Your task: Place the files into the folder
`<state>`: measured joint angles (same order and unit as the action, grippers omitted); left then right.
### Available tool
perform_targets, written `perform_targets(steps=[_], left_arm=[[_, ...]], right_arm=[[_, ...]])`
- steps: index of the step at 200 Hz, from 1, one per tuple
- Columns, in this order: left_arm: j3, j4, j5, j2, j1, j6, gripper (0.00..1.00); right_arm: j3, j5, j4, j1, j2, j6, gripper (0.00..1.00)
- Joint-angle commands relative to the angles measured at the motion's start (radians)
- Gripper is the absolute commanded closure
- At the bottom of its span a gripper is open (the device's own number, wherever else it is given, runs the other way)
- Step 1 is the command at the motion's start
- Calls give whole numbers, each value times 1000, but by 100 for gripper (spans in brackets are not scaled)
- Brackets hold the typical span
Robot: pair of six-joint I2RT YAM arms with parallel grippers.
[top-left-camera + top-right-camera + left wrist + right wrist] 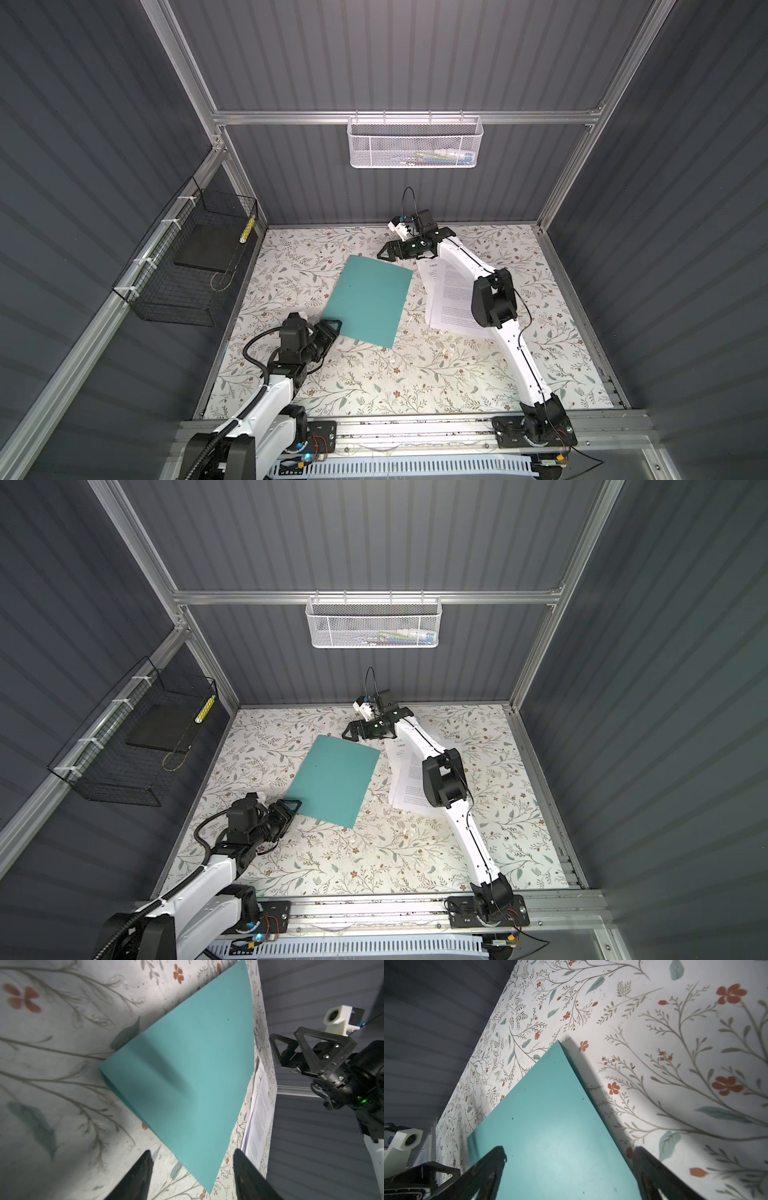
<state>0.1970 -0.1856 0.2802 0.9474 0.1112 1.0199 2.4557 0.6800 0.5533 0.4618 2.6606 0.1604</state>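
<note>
The teal folder (368,305) (334,781) lies shut and flat on the floral table, turned at an angle. The files (446,295) (409,779), white printed sheets, lie just to its right, partly under the right arm. My left gripper (331,327) (291,806) sits low at the folder's near left corner. In the left wrist view that gripper (192,1157) is open, with the folder (187,1064) corner between its fingers and the files (259,1105) beyond. My right gripper (384,252) (349,731) (569,1155) hangs open over the folder's (550,1126) far corner.
A black wire basket (166,291) on the left wall holds a dark grey slab (203,249). A white mesh basket (415,143) hangs on the back wall. Grey walls close in the table on three sides. Small white scraps (451,347) lie near the files.
</note>
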Motion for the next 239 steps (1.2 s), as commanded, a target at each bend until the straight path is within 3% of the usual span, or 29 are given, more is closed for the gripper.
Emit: perform_targets(steps=[1, 90, 176, 239], left_arm=[[-18, 38, -26, 16, -8, -34, 37], [16, -216, 12, 261, -36, -53, 38], [20, -173, -2, 200, -49, -70, 38], [-6, -391, 16, 307, -61, -23, 41]], right_arm=[[28, 32, 23, 5, 33, 20, 3], [30, 86, 68, 7, 43, 15, 4], [30, 99, 85, 6, 45, 10, 5], [29, 147, 86, 15, 54, 7, 6]])
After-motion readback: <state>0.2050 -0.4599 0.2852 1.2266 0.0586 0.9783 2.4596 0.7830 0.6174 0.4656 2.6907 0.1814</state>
